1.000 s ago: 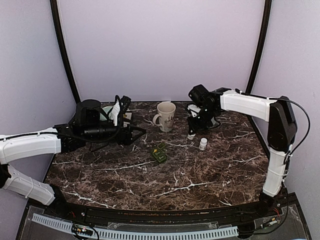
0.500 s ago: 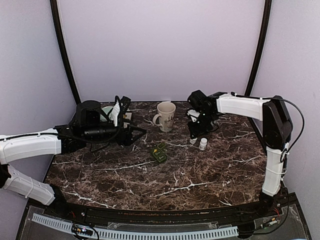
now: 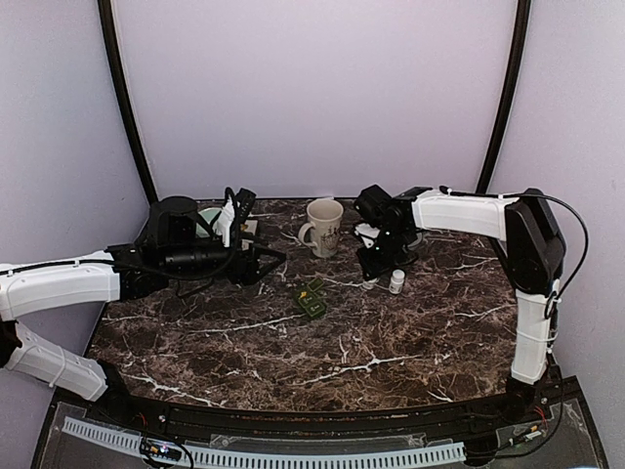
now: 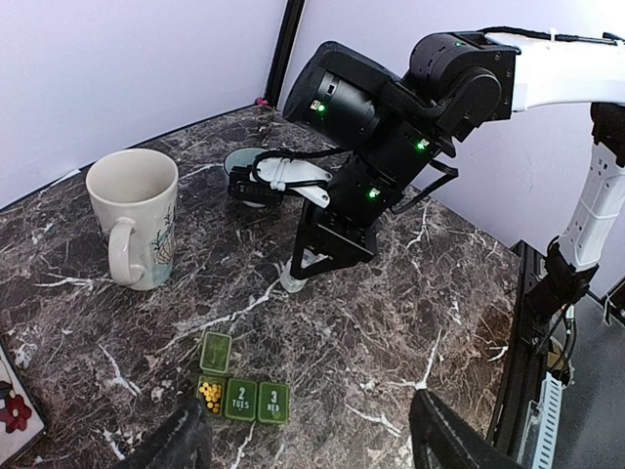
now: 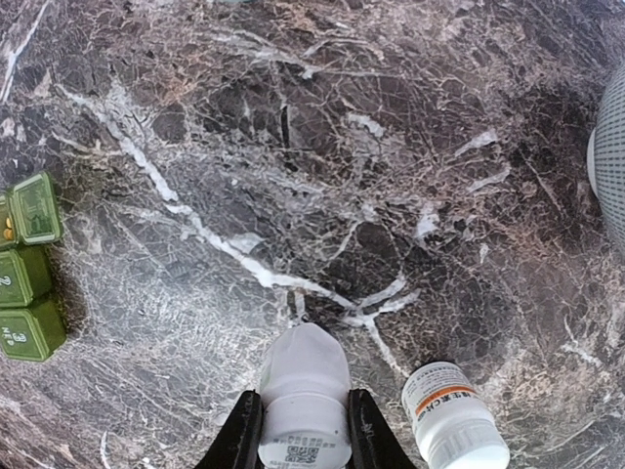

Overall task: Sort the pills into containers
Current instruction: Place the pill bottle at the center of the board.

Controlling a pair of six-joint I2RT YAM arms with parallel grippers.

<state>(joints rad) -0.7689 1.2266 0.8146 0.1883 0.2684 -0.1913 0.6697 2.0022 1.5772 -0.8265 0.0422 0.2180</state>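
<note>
Pills (image 4: pixel 209 393) are seen in one pill organizer (image 4: pixel 256 401) compartment only, while a white bottle (image 5: pixel 305 386) is clenched by the right end effector (image 5: pixel 304 435), the left end effector (image 4: pixel 306 420) released.

Pale lilac walls (image 3: pixel 312 98) are enclosing the scene on three sides; two black curved poles (image 3: pixel 122 98) are rising at the back corners; a dark marble table (image 3: pixel 342 352), veined white, is sitting under even light.

The left arm (image 3: pixel 59 283) and right arm (image 3: pixel 469 210) have white moulded shells between black joint housings. The right arm has a thin black cable (image 4: pixel 566 36), small green lights (image 4: pixel 317 107) and black fingers (image 5: pixel 240 435).
</note>
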